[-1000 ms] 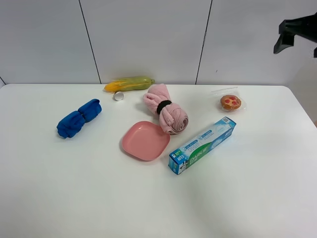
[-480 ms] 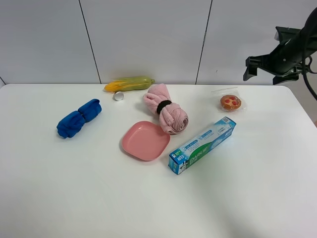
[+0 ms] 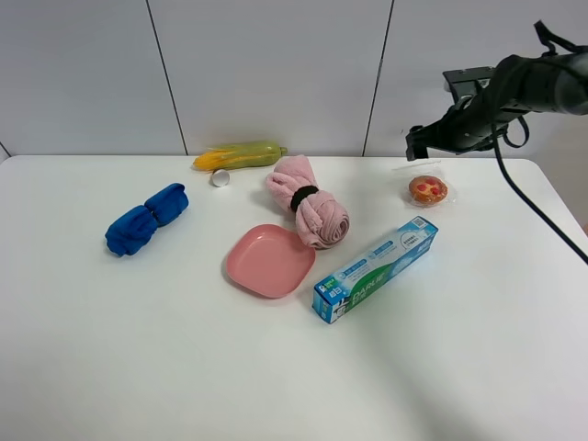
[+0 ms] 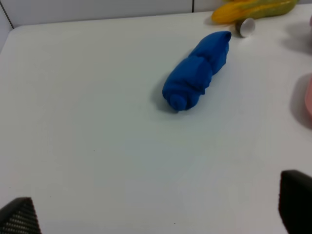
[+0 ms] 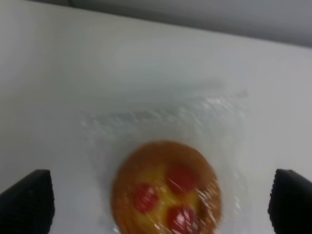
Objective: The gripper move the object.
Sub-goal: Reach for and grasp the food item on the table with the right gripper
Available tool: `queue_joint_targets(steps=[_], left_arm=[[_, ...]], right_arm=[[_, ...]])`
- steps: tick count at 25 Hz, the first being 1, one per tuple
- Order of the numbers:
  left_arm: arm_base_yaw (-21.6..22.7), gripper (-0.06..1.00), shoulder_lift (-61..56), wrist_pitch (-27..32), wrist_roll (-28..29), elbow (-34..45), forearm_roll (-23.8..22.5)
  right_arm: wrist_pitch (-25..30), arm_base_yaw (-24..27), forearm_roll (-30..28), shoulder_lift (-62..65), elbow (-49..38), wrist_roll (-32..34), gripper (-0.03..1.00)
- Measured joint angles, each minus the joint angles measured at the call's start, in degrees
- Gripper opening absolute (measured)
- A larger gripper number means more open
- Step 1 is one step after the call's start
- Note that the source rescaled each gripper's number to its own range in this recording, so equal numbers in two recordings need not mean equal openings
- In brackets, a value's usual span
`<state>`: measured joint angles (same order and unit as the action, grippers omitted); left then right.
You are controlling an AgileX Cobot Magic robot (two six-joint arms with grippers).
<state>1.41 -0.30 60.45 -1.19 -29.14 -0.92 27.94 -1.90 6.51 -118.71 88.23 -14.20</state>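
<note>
- Golden-brown with three red spots, the tart (image 3: 428, 190) lies sealed in a clear plastic bag (image 3: 418, 171) on the white table (image 3: 478, 349), in the upper right of the high view, close to the table's far edge.
- The right gripper (image 3: 424, 142) hangs just above the tart in that picture, apart from it, on a dark arm (image 3: 542, 78) that enters from the upper right corner.
- In the right wrist view its two black fingers (image 5: 27, 202) stand wide apart with nothing between the pads; the blurred tart shows on the table between them.
- A blue and green Darlie toothpaste box (image 3: 375, 268) lies slantwise to the lower left of the tart, near it but not touching.
- A rolled pink towel (image 3: 308, 211) with a black band sits left of the tart, its lower end at the rim of the pink plate (image 3: 269, 260) in the frame's centre.
- A yellow-green corn cob (image 3: 239, 156) lies by the far wall at upper centre, a small pale cylinder (image 3: 220, 177) just beside it.
- A rolled blue cloth (image 3: 145, 219) lies at centre left, well apart from the rest.
- The left gripper (image 4: 157, 209) appears only in its wrist view, fingers spread wide and holding nothing above bare table, the blue cloth beyond them.
</note>
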Motion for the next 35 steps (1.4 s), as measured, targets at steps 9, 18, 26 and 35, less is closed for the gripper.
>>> queue_joint_targets(steps=[9, 18, 26, 35], left_arm=[[0.0, 1.0, 0.0, 0.0, 0.0, 0.0, 0.0], [0.0, 1.0, 0.0, 0.0, 0.0, 0.0, 0.0], [0.0, 1.0, 0.0, 0.0, 0.0, 0.0, 0.0], [0.0, 1.0, 0.0, 0.0, 0.0, 0.0, 0.0]], right_arm=[[-3.04, -2.97, -2.82, -2.04, 0.05, 0.73, 0.76], [-0.38, -2.47, -6.2, -5.15, 0.17, 6.48, 0.76], [1.25, -2.47, -12.75, -8.32, 0.17, 12.45, 0.76], [2.93, -0.07, -18.96, -8.42, 0.17, 19.59, 0.76]])
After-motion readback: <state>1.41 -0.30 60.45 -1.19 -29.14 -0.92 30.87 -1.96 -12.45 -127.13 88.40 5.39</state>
